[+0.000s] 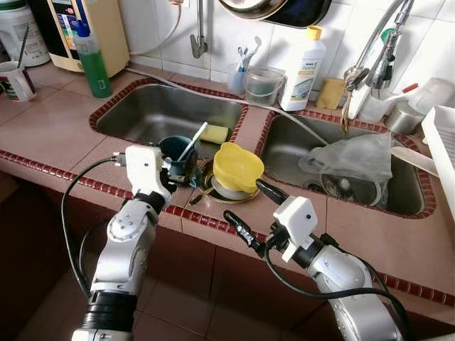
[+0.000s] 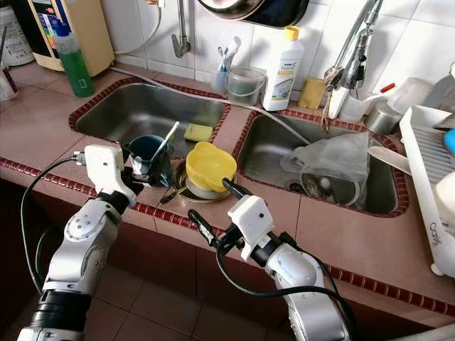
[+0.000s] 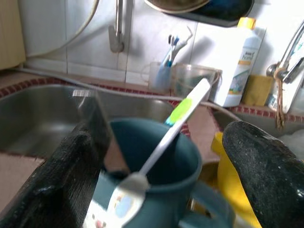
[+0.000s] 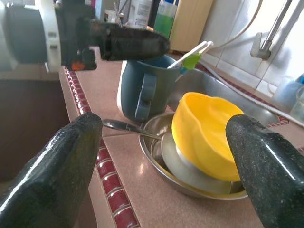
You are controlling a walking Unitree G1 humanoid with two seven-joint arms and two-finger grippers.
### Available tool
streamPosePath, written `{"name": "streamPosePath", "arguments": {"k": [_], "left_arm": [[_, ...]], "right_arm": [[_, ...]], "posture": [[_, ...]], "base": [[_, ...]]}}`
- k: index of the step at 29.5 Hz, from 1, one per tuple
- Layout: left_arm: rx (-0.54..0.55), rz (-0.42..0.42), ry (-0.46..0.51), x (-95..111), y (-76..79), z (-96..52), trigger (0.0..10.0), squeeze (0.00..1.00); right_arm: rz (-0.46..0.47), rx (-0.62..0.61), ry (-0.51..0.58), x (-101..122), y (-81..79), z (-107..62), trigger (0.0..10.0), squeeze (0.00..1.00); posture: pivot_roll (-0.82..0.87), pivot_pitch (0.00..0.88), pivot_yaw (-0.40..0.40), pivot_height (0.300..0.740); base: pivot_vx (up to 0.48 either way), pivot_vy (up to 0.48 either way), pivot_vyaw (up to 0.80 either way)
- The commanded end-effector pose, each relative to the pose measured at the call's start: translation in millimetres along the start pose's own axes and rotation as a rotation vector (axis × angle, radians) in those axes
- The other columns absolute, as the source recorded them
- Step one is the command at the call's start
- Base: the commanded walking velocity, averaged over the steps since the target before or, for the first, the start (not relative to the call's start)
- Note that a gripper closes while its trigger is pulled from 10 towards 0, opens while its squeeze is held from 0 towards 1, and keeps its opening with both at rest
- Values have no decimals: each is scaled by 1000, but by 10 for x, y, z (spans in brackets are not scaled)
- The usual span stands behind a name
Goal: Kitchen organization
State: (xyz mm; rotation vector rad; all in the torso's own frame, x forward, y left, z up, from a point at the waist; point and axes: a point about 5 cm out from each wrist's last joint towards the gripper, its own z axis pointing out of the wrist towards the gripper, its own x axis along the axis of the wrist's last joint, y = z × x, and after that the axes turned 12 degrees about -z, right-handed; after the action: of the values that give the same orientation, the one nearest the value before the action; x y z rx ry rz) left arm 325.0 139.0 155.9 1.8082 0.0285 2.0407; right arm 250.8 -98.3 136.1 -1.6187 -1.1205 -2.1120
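A teal mug (image 1: 178,153) stands on the tiled counter in front of the left sink, with a white and green spoon (image 1: 193,141) leaning in it. My left gripper (image 1: 179,169) is open, one finger on each side of the mug (image 3: 152,161). Just right of the mug, a yellow bowl (image 1: 237,167) rests tilted in a steel bowl (image 1: 213,193). My right gripper (image 1: 244,199) is open at the counter's front edge, facing the yellow bowl (image 4: 204,133). A metal spoon (image 4: 123,127) lies in the steel bowl.
The left sink (image 1: 142,114) holds a yellow sponge (image 1: 213,133). A crumpled plastic bag (image 1: 352,160) covers dishes in the right sink. A green soap bottle (image 1: 92,60), a white bottle (image 1: 302,67) and a faucet (image 1: 377,57) line the back. A white dish rack (image 1: 441,142) stands far right.
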Motion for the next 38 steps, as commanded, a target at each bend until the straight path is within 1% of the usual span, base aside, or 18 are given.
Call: {"name": "streamPosePath", "arguments": {"k": [1, 3, 4, 5, 6, 7, 13, 18, 22, 24, 27, 30, 38], "left_arm": [[0, -12, 20, 26, 8, 30, 10000, 0], [-1, -15, 28, 39, 7, 32, 10000, 0], [-2, -15, 32, 47, 6, 32, 8431, 0], [-3, -18, 35, 54, 6, 31, 4275, 0], [-5, -19, 38, 60, 6, 30, 3608, 0], [-7, -21, 42, 66, -1, 19, 0, 0], [-1, -26, 55, 83, -46, -11, 0, 0], [-2, -31, 61, 89, -53, -27, 0, 0], [-10, -51, 63, 78, -20, -34, 0, 0], [-30, -63, 52, 34, 50, -53, 0, 0], [-43, -72, 44, 0, 99, -75, 0, 0], [-47, -79, 44, -2, 100, -85, 0, 0], [-45, -66, 53, 42, 66, -87, 0, 0]], "right_arm": [[-11, -5, 8, 40, 21, -10, 10000, 0], [-12, -8, 8, 41, 23, -12, 10000, 0], [-12, -8, 7, 41, 23, -12, 10000, 0], [-13, -8, 6, 40, 23, -12, 10000, 0], [-13, -7, 6, 41, 23, -13, 10000, 0], [-13, -6, 4, 40, 19, -14, 10000, 0], [-13, 3, 4, 39, 7, -11, 10000, 0], [-14, 8, 4, 38, 2, -3, 10000, 0], [-16, 14, 7, 38, 2, 8, 10000, 0], [-18, 22, 10, 41, -7, 21, 10000, 0], [-17, 21, 14, 50, -1, 33, 10000, 0], [-17, 22, 16, 50, -3, 36, 10000, 0], [-17, 35, 19, 42, -20, 56, 10000, 0]], "posture": [[-59, 49, -40, 740], [-59, 49, -40, 740], [-59, 49, -40, 740], [-57, 49, -40, 740], [-56, 50, -41, 740], [-55, 48, -42, 740], [-47, 49, -46, 740], [-43, 48, -48, 740], [-36, 44, -55, 740], [-35, 39, -56, 740], [-33, 36, -57, 740], [-29, 34, -59, 740], [-20, 25, -63, 740]], "base": [[0, 0, 0], [0, 0, 0], [0, 0, 0], [0, 0, 0], [0, 0, 0], [0, 0, 0], [0, 0, 0], [0, 0, 0], [0, 0, 0], [0, 0, 0], [0, 0, 0], [0, 0, 0], [0, 0, 0]]}}
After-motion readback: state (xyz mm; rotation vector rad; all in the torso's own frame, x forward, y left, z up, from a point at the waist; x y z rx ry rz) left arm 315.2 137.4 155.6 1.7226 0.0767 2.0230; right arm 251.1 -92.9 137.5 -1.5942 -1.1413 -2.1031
